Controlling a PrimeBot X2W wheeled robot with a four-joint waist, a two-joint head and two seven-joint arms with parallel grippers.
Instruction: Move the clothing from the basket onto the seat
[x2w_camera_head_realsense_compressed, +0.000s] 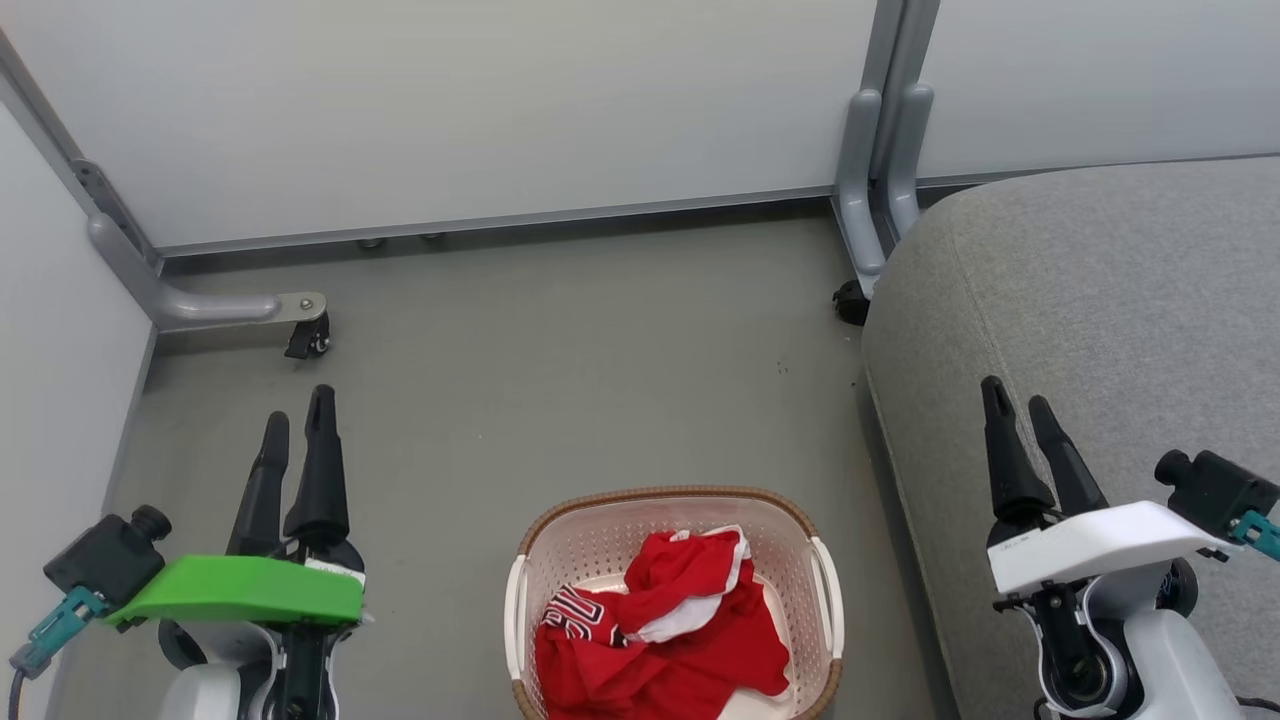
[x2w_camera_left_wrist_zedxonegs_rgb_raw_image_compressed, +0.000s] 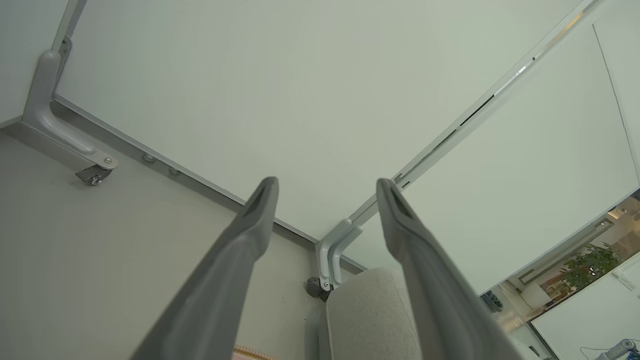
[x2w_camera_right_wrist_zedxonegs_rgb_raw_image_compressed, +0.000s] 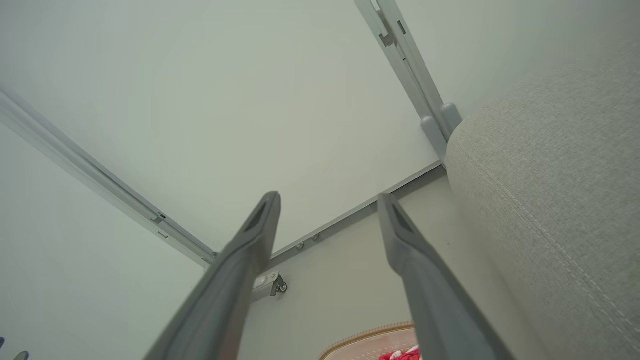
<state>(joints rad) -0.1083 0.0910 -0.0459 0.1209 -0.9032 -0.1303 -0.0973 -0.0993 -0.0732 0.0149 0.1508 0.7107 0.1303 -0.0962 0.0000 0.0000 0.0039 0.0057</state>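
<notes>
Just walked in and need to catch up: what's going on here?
Nothing is being handled yet. The robot's left gripper and right gripper are both open and empty, hovering on either side of the basket on the floor. The red clothing lies heaped inside the basket. None of it is on the visible part of the grey seat at the robot's right.
</notes>
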